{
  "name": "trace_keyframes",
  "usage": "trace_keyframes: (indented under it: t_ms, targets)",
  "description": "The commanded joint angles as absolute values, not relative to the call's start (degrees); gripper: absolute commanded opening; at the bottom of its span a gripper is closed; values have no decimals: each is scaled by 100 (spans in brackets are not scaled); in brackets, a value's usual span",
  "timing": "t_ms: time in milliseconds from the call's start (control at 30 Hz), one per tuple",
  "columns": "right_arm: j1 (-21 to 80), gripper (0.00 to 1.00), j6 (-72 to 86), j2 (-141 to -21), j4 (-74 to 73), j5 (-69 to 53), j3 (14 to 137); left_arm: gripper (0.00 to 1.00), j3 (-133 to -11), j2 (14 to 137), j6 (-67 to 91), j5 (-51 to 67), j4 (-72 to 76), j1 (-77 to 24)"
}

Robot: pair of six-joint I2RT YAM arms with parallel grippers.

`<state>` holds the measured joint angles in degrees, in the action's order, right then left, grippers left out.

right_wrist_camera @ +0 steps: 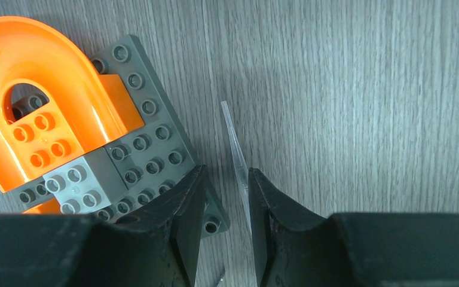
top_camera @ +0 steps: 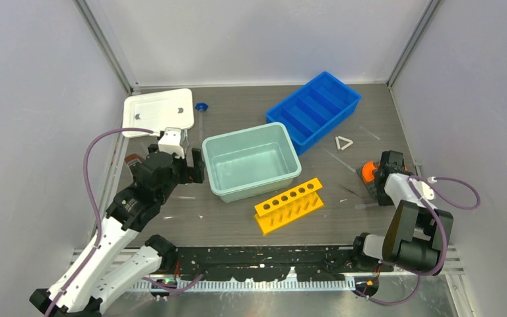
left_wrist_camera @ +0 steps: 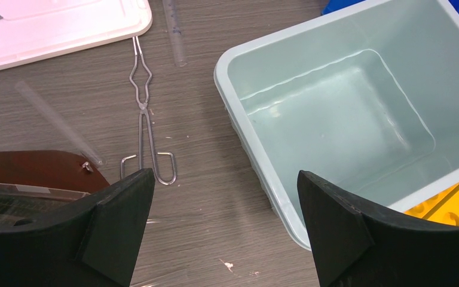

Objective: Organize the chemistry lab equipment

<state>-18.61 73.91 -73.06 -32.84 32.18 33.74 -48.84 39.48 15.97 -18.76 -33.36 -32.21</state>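
My left gripper (top_camera: pixel 188 168) (left_wrist_camera: pixel 224 174) is open and empty, high over the table beside the left wall of the pale teal tub (top_camera: pixel 251 162). Silvery tongs (left_wrist_camera: pixel 144 119) lie on the table just ahead of its left finger. A slim clear tube (left_wrist_camera: pixel 176 36) lies further ahead; its blue cap (top_camera: pixel 201 106) shows in the top view. A wire triangle (top_camera: pixel 344 142) lies right of the tub. My right gripper (top_camera: pixel 374 173) (right_wrist_camera: pixel 226 173) stands with its jaws a narrow gap apart around a thin clear rod (right_wrist_camera: pixel 235 140) lying on the table.
A blue divided tray (top_camera: pixel 313 109) stands at the back right. A white lid (top_camera: pixel 158 111) lies at the back left. A yellow tube rack (top_camera: pixel 289 205) lies in front of the tub. An orange and grey brick piece (right_wrist_camera: pixel 66 137) sits left of my right gripper.
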Motion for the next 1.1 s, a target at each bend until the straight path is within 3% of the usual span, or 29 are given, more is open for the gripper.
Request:
trace_keyframes:
  t_ms: [0,400,733,867,1067]
  targets:
    - [-1892,38,7518,-7450,-3264,3156,3284,93,-4960,3879,1591,-2021,-3296,-3234]
    - [-1893,40,7507,-6963,-3794,3271,3472,93,-4742,3684,1650,-1992,-3238,-3234]
    - [-1890,40,7516,-7448,-3520,3199,3327,93,-4729,3587,1632,-2048,-3262,-3234]
    - [-1892,21,7454,-7426,-3511,3201,3293,93,-4724,3580,1635,-2048,-3260,-3233]
    - [-1890,5,7237,-6989,-3654,3291,3323,93,-4726,3516,1601,-2066,-3279,-3234]
